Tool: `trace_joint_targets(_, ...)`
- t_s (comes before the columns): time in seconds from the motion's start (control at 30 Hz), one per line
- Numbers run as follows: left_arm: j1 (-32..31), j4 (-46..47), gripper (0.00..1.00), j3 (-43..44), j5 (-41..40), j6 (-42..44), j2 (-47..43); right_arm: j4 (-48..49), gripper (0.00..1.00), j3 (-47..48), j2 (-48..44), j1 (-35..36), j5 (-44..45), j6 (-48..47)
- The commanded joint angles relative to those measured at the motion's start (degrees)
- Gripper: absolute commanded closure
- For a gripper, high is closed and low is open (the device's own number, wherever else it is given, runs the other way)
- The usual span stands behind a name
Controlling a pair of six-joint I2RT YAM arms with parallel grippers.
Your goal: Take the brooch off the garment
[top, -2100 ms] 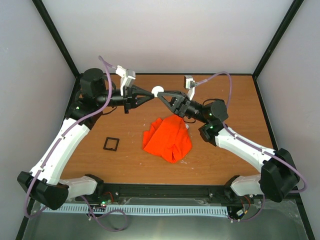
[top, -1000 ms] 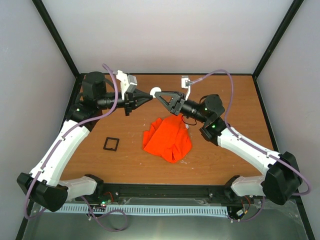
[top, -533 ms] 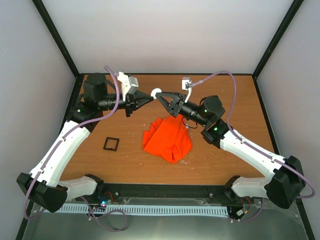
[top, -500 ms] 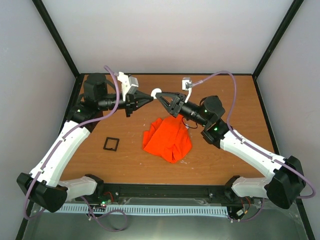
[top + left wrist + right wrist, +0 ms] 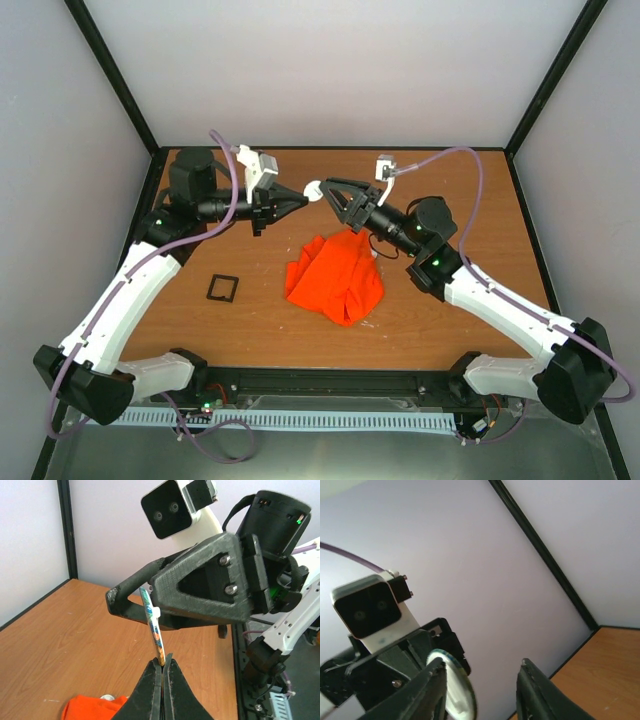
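The brooch (image 5: pixel 313 187) is a round disc with a white back and a coloured face, held in the air above the table's far middle. My left gripper (image 5: pixel 303 194) is shut on its lower edge; the left wrist view shows the disc edge-on (image 5: pixel 152 625) rising out of the closed tips (image 5: pixel 162 662). My right gripper (image 5: pixel 335 190) is open, one finger close beside the brooch (image 5: pixel 455 695), the jaws (image 5: pixel 482 662) wide apart. The orange garment (image 5: pixel 335 275) lies crumpled on the table below both grippers, with a corner in the left wrist view (image 5: pixel 95 707).
A small black square frame (image 5: pixel 222 288) lies on the wooden table left of the garment. A small pale round piece (image 5: pixel 372 253) sits at the garment's right edge. Black posts and pale walls enclose the table.
My right gripper has shifted a little to the right, its jaws open beside the brooch. My left gripper has stayed shut on the brooch, almost still. The garment has not moved.
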Motion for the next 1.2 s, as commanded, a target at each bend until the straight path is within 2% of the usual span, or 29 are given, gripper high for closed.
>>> trace_joint_targets(0.0, -0.6, -2.7, 0.99, 0.4, -3.0, 4.5, -0.7, 2.6, 0.58, -0.8, -2.4, -0.7, -2.6, -0.5)
trace_joint_targets(0.1, -0.4, -7.4, 0.99, -0.3, -9.4, 14.2, -0.7, 1.0, 0.48, -0.5, -4.1, -2.6, -6.1, -1.0)
trace_joint_targets(0.23, 2.5, -11.5, 0.99, -5.4, -20.3, 29.5, -2.4, -5.0, 0.43, -0.4, -6.5, -5.9, -6.9, -2.8)
trace_joint_targets(0.37, 4.4, -14.1, 0.99, -15.1, -30.9, 49.7, -8.0, -11.1, 0.41, -1.4, -8.7, -9.5, -5.8, -4.5)
trace_joint_targets(0.47, 4.7, -17.4, 0.99, -23.3, -37.7, 60.5, -13.9, -15.7, 0.41, -1.8, -9.6, -11.2, -4.2, -5.6)
trace_joint_targets(0.6, 4.9, -21.8, 0.99, -30.4, -44.8, 64.8, -18.4, -16.7, 0.40, -3.3, -10.0, -12.4, -4.3, -5.6)
trace_joint_targets(0.77, 5.0, -20.9, 0.99, -38.5, -54.1, 67.3, -18.4, -17.8, 0.40, -3.4, -9.9, -12.6, -4.6, -6.1)
trace_joint_targets(1.0, 4.9, -24.9, 0.99, -41.5, -57.4, 65.9, -13.3, -20.0, 0.40, -3.4, -10.7, -12.6, -4.2, -7.2)
trace_joint_targets(1.17, 4.9, -20.7, 0.99, -43.0, -60.0, 64.8, -11.9, -19.9, 0.40, -3.6, -10.6, -12.7, -4.8, -7.2)
